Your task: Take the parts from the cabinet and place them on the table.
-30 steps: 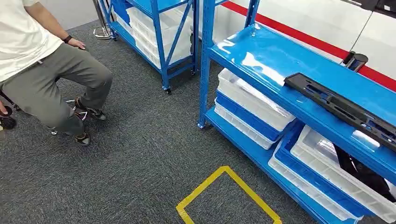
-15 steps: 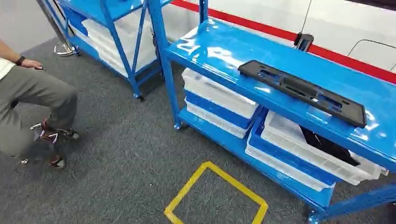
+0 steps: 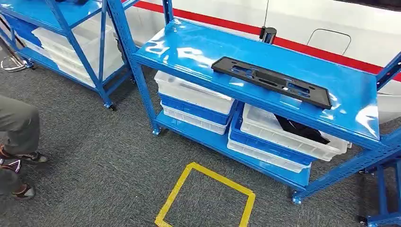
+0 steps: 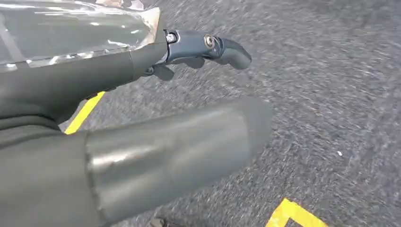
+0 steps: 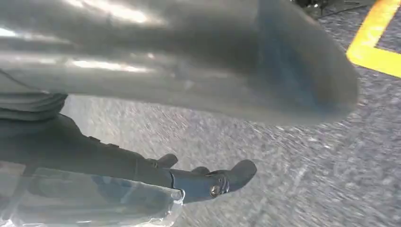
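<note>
Both hands hanging low over grey carpet, left hand [image 4: 142, 137] and right hand [image 5: 179, 80], fingers apart, holding nothing. Farther ahead, long black part [image 3: 271, 81] flat on blue cabinet shelf [image 3: 198, 47], well apart from hands. Risk: one-sided grasp, tipping, sliding off glossy shelf.

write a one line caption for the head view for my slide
Head view: long black part lying on the blue cabinet's top shelf, white bins below, yellow floor square in front.

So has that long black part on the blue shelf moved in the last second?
No. The black part lies the same against the blue shelf; the camera turned.
</note>
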Available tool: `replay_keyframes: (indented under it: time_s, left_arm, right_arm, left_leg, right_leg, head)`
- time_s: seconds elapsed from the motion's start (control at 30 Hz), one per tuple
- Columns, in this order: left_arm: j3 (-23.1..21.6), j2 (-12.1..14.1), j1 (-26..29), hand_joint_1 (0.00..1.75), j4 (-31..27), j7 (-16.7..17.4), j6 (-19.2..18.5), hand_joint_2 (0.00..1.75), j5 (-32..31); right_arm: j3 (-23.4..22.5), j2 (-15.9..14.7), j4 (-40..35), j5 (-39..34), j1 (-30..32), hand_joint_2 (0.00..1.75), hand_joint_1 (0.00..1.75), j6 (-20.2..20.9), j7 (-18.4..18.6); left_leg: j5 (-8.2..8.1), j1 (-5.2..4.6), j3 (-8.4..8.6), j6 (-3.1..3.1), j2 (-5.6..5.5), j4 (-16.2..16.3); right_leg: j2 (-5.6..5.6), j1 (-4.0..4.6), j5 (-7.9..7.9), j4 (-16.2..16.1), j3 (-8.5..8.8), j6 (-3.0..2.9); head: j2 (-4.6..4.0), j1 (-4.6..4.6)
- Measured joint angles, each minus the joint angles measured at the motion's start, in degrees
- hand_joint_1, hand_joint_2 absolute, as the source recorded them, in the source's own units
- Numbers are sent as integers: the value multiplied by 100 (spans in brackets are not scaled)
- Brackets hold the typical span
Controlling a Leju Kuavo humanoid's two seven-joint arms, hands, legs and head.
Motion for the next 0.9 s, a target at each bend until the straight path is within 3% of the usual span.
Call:
replay_keyframes:
  time_s: [0.03, 0.07, 0.1, 0.13, 0.2, 0.23, 0.27, 0.3, 0.33, 0.4, 0.43, 0.47, 0.5, 0.57, 0.6, 0.63, 0.67, 0.73, 0.77, 0.8, 0.9]
  left_arm:
    - [0, -2, 8, 0, 0, 15, -2, 0, 0]
    - [0, -7, 17, 0, 2, 24, -2, 0, 0]
    - [2, -7, 18, 0, 2, 33, -2, 0, 0]
    - [2, -7, 16, 0, 2, 35, -2, 0, 0]
    - [2, -20, 9, 0, 2, 37, -2, 0, 2]
    - [2, -22, 8, 0, 2, 37, -2, 0, 4]
    - [2, -13, 8, 0, 0, 39, -2, 0, 4]
    - [4, -20, 11, 0, 2, 42, 0, 0, 4]
    - [7, -17, 6, 0, 2, 42, 0, 0, 4]
    - [7, -20, -17, 0, 0, 42, 0, 0, 4]
    - [4, -20, -19, 0, -2, 42, 0, 0, 4]
    - [7, -13, -25, 0, -2, 42, 0, 0, 2]
    - [9, -13, -17, 0, 0, 44, 2, 0, 0]
    - [11, -13, 4, 0, 2, 61, 0, 0, -2]
    - [11, -13, 14, 0, 2, 72, 0, 0, -2]
    - [11, -13, 17, 0, 2, 81, 0, 0, -4]
    - [11, -13, 14, 0, 2, 83, 2, 0, -9]
    - [11, -11, 10, 0, 2, 83, 2, 0, -20]
    - [11, 2, 5, 0, 2, 83, 2, 0, -20]
    - [11, 9, -4, 0, 4, 83, 0, 0, -24]
    - [11, 4, -10, 0, 2, 85, 2, 0, -31]
  right_arm:
    - [2, -4, 0, 0, -20, 0, 0, 0, 7]
    - [4, -7, 0, 0, -26, 0, 0, 0, 17]
    - [7, -7, 0, 2, -17, 0, 0, 0, 20]
    - [9, -7, 0, 4, -1, 0, 0, 2, 33]
    - [13, -24, 0, 13, 5, 0, 0, 2, 33]
    - [17, -26, 0, 18, -5, 0, 0, 2, 33]
    - [22, -16, 0, 20, -25, 0, 0, 2, 33]
    - [24, -20, 0, 17, -38, 0, 0, 2, 33]
    - [24, -13, 0, 17, -42, 0, 0, 2, 33]
    - [24, -13, 0, 17, -23, 0, 0, 2, 33]
    - [24, -15, 0, 17, -31, 0, 0, 2, 35]
    - [24, -13, 0, 20, -34, 0, 0, 2, 37]
    - [26, -11, 0, 28, -39, 0, 0, 4, 50]
    - [52, -11, 0, 52, -38, 0, 0, 28, 52]
    - [63, -11, 0, 52, -29, 0, 0, 31, 61]
    - [66, -11, 0, 48, -25, 0, 0, 31, 74]
    - [68, -11, 0, 44, -26, 0, 0, 35, 74]
    - [72, -11, 0, 42, -37, 0, 0, 35, 74]
    - [72, 0, 0, 42, -36, 0, 0, 35, 74]
    - [74, 18, 0, 40, -37, 0, 0, 37, 74]
    - [74, 15, 0, 37, -31, 0, 0, 37, 74]
  left_leg:
    - [-4, -16, -8, 1, 100, 2]
    - [-12, -28, -10, 4, 192, 3]
    - [-21, -29, -14, 3, 275, 6]
    - [-29, -24, -8, -9, 348, 7]
    - [-54, -4, 21, -47, 474, 16]
    - [-76, 0, 41, -79, 524, 33]
    - [-110, -42, 67, -126, 576, 55]
    - [-161, -56, 103, -184, 631, 67]
    - [-177, -64, 134, -213, 670, 60]
    - [-200, -49, 196, -255, 779, 40]
    - [-238, -3, 190, -302, 728, 79]
    - [-402, 14, 139, -337, 424, 253]
    - [-683, 19, -43, -341, 221, 657]
    - [-1096, 19, -498, -349, 104, 1581]
    - [-1152, 17, -677, -341, 98, 1883]
    - [-1048, 17, -724, -323, 98, 1886]
    - [-811, 16, -646, -297, 98, 1621]
    - [-222, 7, -218, -214, 62, 613]
    - [-108, -5, -54, -146, -42, 214]
    - [-120, -39, -55, -140, -16, 188]
    - [-97, -93, -81, -74, 12, 166]
  right_leg:
    - [-102, -16, -245, 528, -266, -17]
    - [-126, -35, -401, 940, -476, -9]
    - [-132, -48, -461, 1198, -599, 33]
    - [-140, -58, -390, 1107, -543, 97]
    - [-236, -95, -24, 192, -31, 241]
    - [-423, -111, 147, -366, 287, 287]
    - [-717, -89, 226, -614, 401, 223]
    - [-677, -23, 261, -637, 396, 165]
    - [-594, -28, 252, -613, 393, 91]
    - [-477, -12, 252, -607, 384, 25]
    - [-403, -138, 288, -624, 464, -38]
    - [-366, -128, 298, -624, 448, -59]
    - [-323, -115, 316, -619, 436, -130]
    - [-211, -77, 324, -617, 417, -153]
    - [-159, -50, 323, -616, 417, -155]
    - [-107, -34, 322, -614, 427, -156]
    - [-65, -21, 321, -614, 438, -156]
    - [17, 0, 319, -614, 468, -155]
    - [39, -6, 319, -614, 460, -154]
    - [46, 71, 311, -604, 447, -135]
    - [57, 25, 332, -642, 416, -55]
  head:
    - [0, 4]
    - [0, -5]
    - [0, 2]
    - [0, 2]
    - [0, 4]
    - [0, 8]
    - [0, 28]
    - [0, 26]
    - [0, -7]
    - [0, -7]
    - [0, -7]
    - [0, -49]
    - [0, -62]
    - [0, -73]
    - [0, -70]
    - [0, -72]
    - [0, -70]
    - [0, -75]
    - [0, -70]
    - [0, -61]
    - [0, -70]
